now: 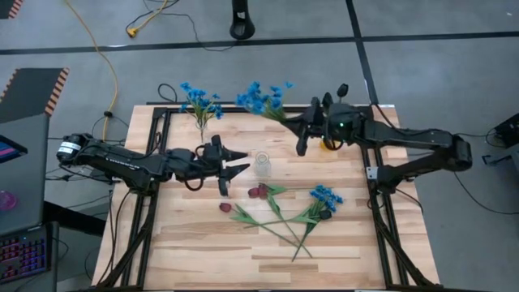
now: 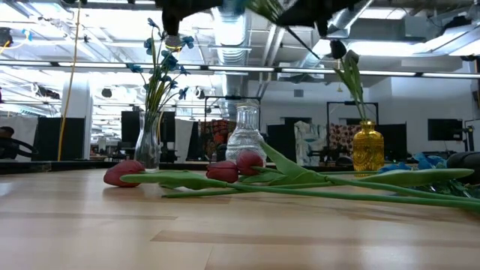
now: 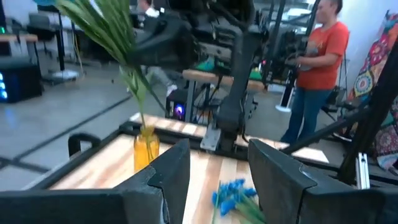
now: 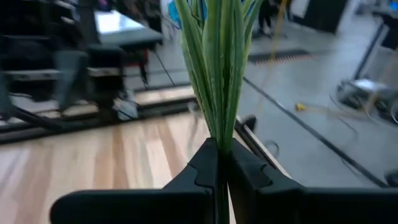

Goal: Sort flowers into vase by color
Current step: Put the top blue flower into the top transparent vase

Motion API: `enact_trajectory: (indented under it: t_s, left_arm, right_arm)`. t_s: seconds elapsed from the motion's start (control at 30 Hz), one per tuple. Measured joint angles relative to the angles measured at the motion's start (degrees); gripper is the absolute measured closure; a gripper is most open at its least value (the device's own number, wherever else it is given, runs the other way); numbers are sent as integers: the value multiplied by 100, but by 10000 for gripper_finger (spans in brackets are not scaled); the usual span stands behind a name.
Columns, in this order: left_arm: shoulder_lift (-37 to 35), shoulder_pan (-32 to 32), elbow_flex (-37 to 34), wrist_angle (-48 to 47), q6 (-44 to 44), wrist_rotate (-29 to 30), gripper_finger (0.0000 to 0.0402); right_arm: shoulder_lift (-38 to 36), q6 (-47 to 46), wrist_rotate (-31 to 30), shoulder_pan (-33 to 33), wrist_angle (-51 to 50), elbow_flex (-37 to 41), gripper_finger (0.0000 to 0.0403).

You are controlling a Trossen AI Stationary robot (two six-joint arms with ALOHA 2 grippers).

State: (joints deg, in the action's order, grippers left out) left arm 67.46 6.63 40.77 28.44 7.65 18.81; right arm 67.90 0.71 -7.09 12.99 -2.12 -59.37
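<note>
My right gripper [image 1: 298, 128] hangs high over the table's far middle, shut on a blue flower sprig [image 1: 263, 98]. My left gripper [image 1: 238, 163] stands open and level just left of an empty clear vase [image 1: 262, 163], holding nothing. At the far left a glass vase [image 2: 150, 142] holds blue flowers [image 1: 200, 101] by their stems. A yellow vase [image 1: 328, 144] under my right arm holds a dark bud [image 1: 342, 89]. Red rosebuds [image 1: 258, 191] and another blue sprig [image 1: 327, 196] lie flat on the table's near middle, stems crossing. My right gripper pinches the sprig's bunched green stems and leaves [image 4: 217, 134] between its two fingers, below the blooms. The fingers come from the table's right, nearly level. The sprig is lifted clear and runs on past the fingertips, blooms [image 1: 263, 98] toward the far left.
The table's black frame [image 1: 162, 109] rims the far and side edges. A person in an orange shirt [image 3: 317, 56] stands in the room beyond the table. Bare wood lies at the near edge and left side.
</note>
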Motion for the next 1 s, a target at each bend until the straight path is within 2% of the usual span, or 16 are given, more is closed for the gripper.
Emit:
enact_trajectory:
  t_s: [0.33,0.67,1.0]
  left_arm:
    - [0,0,0,643,-620,-11,248]
    - [3,-128,0,1022,-891,57,180]
    - [4,-373,0,1129,-803,-29,172]
  right_arm:
    - [282,374,7,-590,1168,-5,356]
    - [696,449,67,-864,1624,4,356]
    - [1229,428,140,-1005,2641,-11,356]
